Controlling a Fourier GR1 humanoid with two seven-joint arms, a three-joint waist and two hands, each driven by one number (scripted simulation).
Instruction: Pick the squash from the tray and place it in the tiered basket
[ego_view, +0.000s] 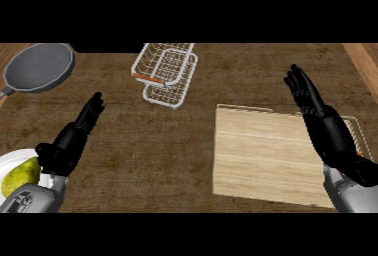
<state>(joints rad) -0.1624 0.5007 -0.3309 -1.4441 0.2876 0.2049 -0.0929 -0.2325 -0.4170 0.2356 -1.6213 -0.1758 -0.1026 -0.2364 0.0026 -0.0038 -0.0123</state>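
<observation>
Brown wooden desk (148, 150) carries everything. Straight fingers (92, 111) of the left hand (70, 140) hold nothing, above a white plate (11, 162) with a yellow-green fruit (21, 175) at the lower left. Straight fingers (301, 85) of the right hand (325, 125) also hold nothing, over the pale wooden tray (258, 160). No squash is visible on the tray. A white wire tiered basket (166, 72) sits at top centre, a grey pan (38, 67) at top left.

1. This is a kitchen.
2. A dark frying pan (38, 67) sits on the brown wooden counter (148, 150).
3. A white wire tiered basket (165, 74), a wooden tray (266, 160) and a white plate (15, 160) are there too.
</observation>
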